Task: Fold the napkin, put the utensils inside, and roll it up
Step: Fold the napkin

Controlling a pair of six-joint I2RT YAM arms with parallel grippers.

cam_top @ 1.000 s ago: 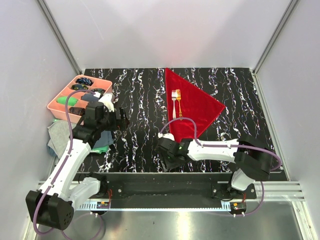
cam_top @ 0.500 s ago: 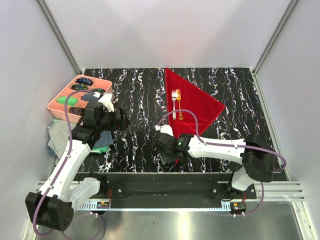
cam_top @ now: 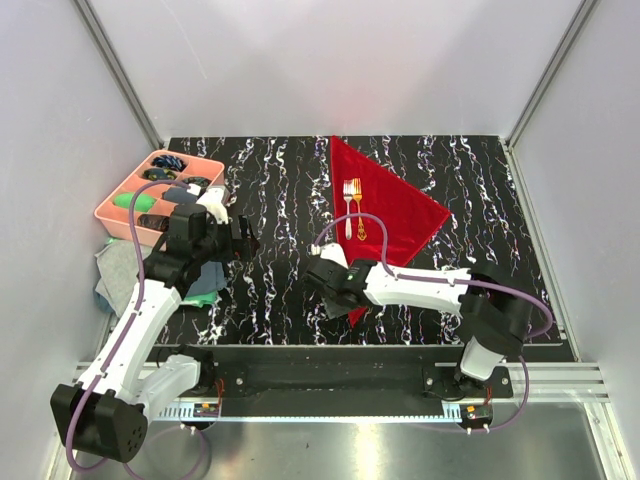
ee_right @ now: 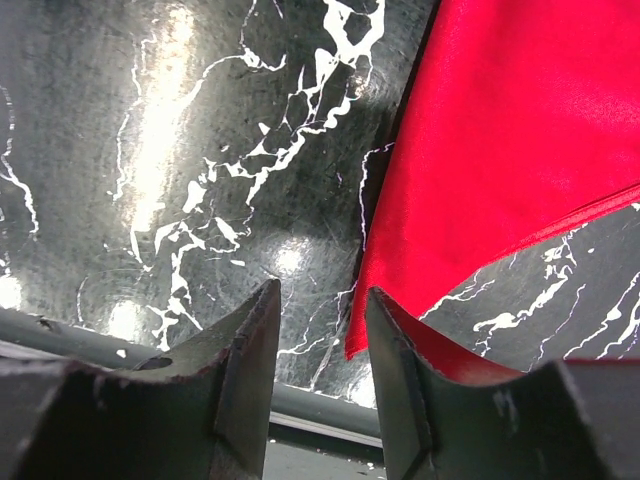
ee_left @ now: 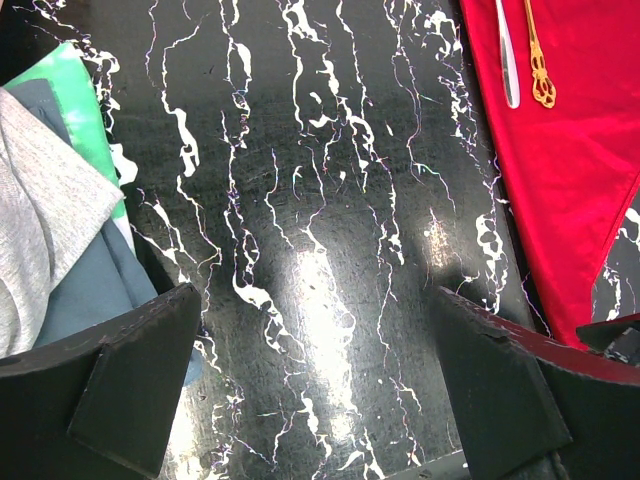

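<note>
At far left, a pink compartment tray [cam_top: 128,199] with dark and green oddments, and below it a pile of grey, green and blue cloths [ee_left: 50,230] spilling off the worktop [cam_top: 280,200] edge. Next along, the left end effector [ee_left: 310,385], fingers spread wide, holding nothing, hovering over bare black marbled surface. Toward the middle, the right end effector [ee_right: 322,350], low over the near edge, jaws narrowed to a slim gap with the near corner of the napkin [cam_top: 390,215] just at that gap; whether the cloth is actually pinched, impossible to tell from the wrist view. Further right, the red napkin itself, lying flat as a folded triangle, one point toward the back, one toward the right, one toward the arms. On its upper left part, the silver fork [cam_top: 348,208] and the gold utensil [cam_top: 359,208], side by side, handles toward the near edge. Judged step: folding and placing done, rolling about to start. Next move probably calls for a firm pinch on that near corner, then carrying it over toward the utensils without dragging them off the cloth.
</note>
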